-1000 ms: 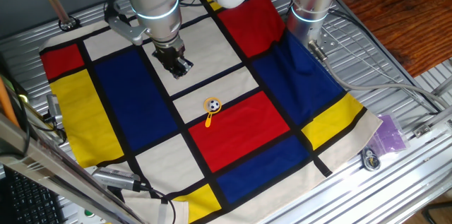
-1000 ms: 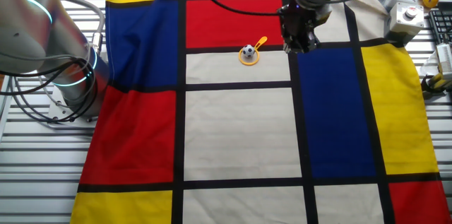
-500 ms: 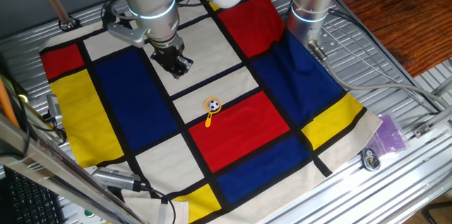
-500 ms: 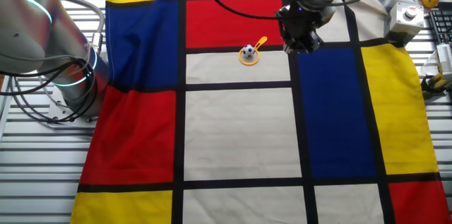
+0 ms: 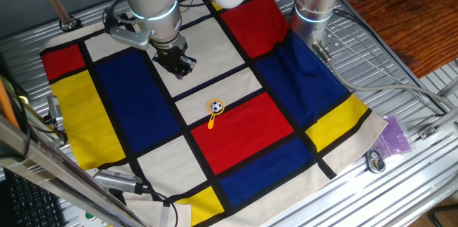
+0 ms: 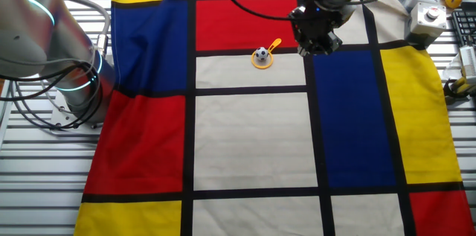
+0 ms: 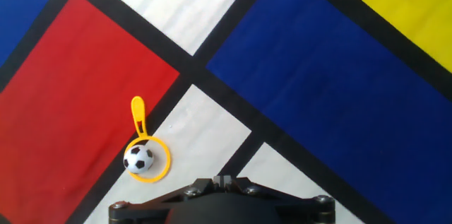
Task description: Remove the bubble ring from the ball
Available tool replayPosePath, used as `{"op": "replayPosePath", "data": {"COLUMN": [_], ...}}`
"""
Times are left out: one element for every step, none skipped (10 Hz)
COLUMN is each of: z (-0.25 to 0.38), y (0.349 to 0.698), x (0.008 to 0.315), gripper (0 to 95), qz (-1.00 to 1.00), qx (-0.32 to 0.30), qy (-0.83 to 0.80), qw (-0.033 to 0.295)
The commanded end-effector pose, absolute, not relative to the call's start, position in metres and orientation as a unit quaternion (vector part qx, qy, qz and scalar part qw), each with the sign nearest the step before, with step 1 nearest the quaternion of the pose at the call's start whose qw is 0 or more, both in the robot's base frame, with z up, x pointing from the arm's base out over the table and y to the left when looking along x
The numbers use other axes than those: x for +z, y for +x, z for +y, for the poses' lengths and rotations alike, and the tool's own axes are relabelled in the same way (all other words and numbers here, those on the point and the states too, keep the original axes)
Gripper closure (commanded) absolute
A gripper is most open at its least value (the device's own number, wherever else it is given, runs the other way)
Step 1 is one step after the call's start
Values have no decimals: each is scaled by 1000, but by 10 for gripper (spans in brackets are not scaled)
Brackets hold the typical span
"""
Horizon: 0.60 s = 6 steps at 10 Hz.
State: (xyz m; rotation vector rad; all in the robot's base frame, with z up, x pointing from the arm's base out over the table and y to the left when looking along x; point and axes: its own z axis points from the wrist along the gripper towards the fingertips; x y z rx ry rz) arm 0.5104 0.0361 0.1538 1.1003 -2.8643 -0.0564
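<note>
Yellow-orange bubble ring (image 7: 149, 156) encircling ball (image 7: 138, 159) on checked cloth (image 6: 253, 139); gripper (image 6: 316, 42) hovering nearby, jaw closed.

In the hand view the gripper (image 7: 220, 199) is cut off by the bottom edge, its fingertips in sight, so it can be told to be closed. The ball (image 7: 138, 158) hides part of the bubble ring (image 7: 146, 152) loop around it.

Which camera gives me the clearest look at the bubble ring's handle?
The hand view: the bubble ring is largest there, handle running onto the red patch, loop around the ball. Both fixed views show it tiny, handle barely distinguishable.
</note>
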Motion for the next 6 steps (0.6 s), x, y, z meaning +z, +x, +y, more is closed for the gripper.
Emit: {"op": "replayPosePath", "data": {"z": [37,40,50,67,76,89], "y": [509,508,502,492,486,477], "x": [156,158,158,155,150,137], "gripper": [950,950,950,950,950,760], "qz": [-921,-917,-913,-911,-908,-901], "qx": [-18,-21,-24,-22,-21,-24], "qy": [388,396,404,408,416,431], "qw": [36,41,46,48,48,46]}}
